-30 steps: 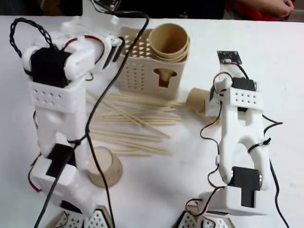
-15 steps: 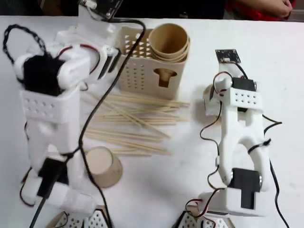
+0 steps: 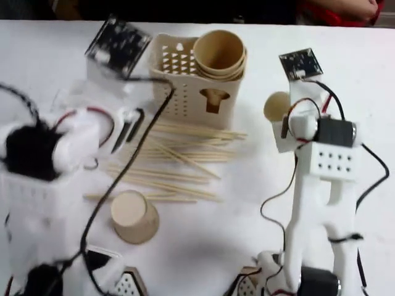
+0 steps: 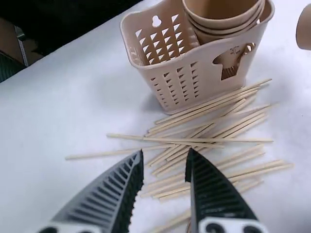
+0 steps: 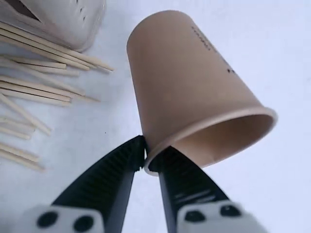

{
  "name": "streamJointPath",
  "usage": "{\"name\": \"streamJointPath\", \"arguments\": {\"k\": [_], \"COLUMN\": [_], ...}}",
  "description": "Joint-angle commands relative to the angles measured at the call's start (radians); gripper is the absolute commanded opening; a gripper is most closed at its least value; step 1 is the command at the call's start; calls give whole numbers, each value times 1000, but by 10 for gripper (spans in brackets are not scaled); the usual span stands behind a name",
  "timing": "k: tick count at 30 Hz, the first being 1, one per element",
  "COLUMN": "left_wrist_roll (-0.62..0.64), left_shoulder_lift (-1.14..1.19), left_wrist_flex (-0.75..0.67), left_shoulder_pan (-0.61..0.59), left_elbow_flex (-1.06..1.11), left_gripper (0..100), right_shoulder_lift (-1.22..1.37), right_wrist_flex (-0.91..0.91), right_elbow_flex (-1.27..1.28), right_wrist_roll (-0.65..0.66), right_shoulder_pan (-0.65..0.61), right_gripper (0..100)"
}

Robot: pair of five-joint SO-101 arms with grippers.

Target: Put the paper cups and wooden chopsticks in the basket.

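Tan paper cup [image 5: 189,87], just being lifted off the worktop [image 3: 247,203] beside the basket [image 3: 176,98], rim pinched in the right claw [image 5: 146,154]. Backing off above the wooden chopsticks [image 3: 179,157], left claw [image 4: 164,154] gaping, empty. Probably heading basketward next.

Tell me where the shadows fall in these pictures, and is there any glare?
High view: light is even, with a soft grey shadow on the table beside the loose cup. Left wrist view: the chopsticks cast only thin, faint shadows; no glare. Right wrist view: the held cup dims the table beneath it, near the right gripper.
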Motion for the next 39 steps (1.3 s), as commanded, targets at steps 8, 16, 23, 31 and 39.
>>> {"name": "streamJointPath", "arguments": {"k": [8, 16, 23, 31, 39], "left_wrist_roll": [-6, -5, -2, 176, 224], "left_shoulder_lift": [-504, -722, -885, -1073, -1251], "left_wrist_flex": [-315, -474, -591, -689, -681], "left_shoulder_pan": [-122, -286, -386, -446, -487], "left_elbow_flex": [629, 980, 1231, 1461, 1570], "left_gripper": [157, 157, 156, 157, 157], "right_shoulder_lift": [-136, -122, 53, 305, 512], "right_wrist_flex": [84, 147, 147, 148, 219], "right_elbow_flex": [-216, -450, -657, -937, -1097], "right_wrist_roll": [97, 124, 121, 123, 170], "right_shoulder_pan": [-7, -142, -252, -337, -371], "right_gripper": [20, 20, 20, 21, 22]}}
